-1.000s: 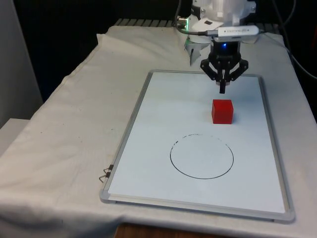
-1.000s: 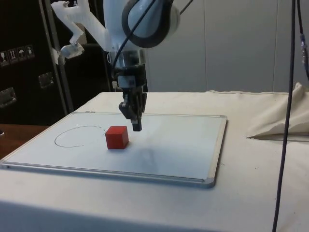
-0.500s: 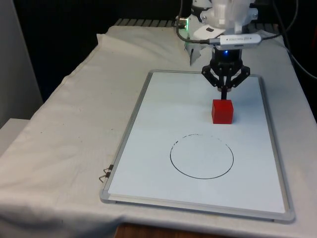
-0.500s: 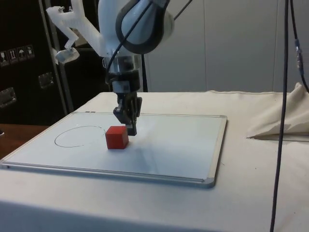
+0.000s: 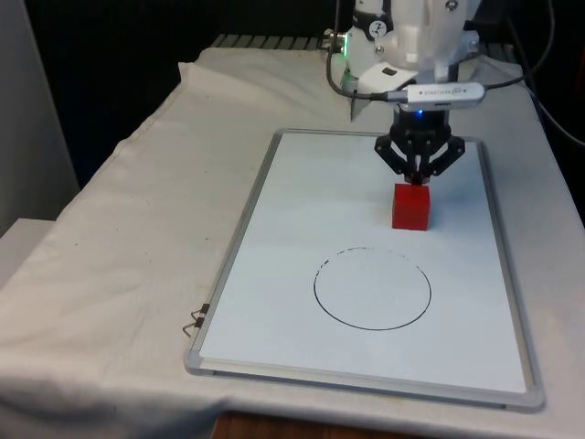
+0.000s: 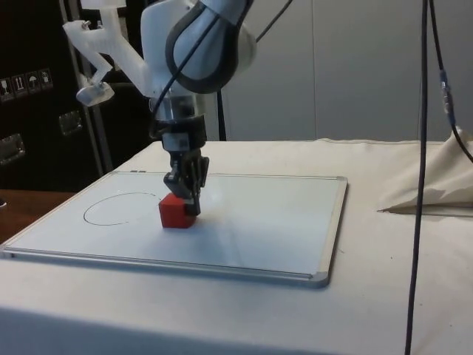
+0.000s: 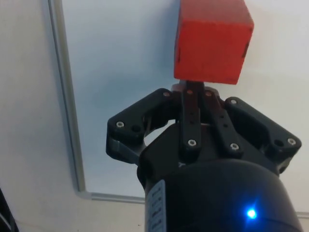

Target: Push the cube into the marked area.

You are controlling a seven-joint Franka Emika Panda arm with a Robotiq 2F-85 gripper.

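On one whiteboard [image 5: 302,229], one red cube [image 5: 410,207], one drawn circle [image 5: 372,288], tool [image 5: 418,178] pinched closed, touching cube.

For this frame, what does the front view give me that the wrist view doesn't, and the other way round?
Front view alone: the drawn circle on the whiteboard, with the red cube outside it, on the robot's side of it, and a small metal clip on the white cloth. Wrist view alone: the shut fingertips meeting the cube's near face. Both: gripper, cube, whiteboard frame.
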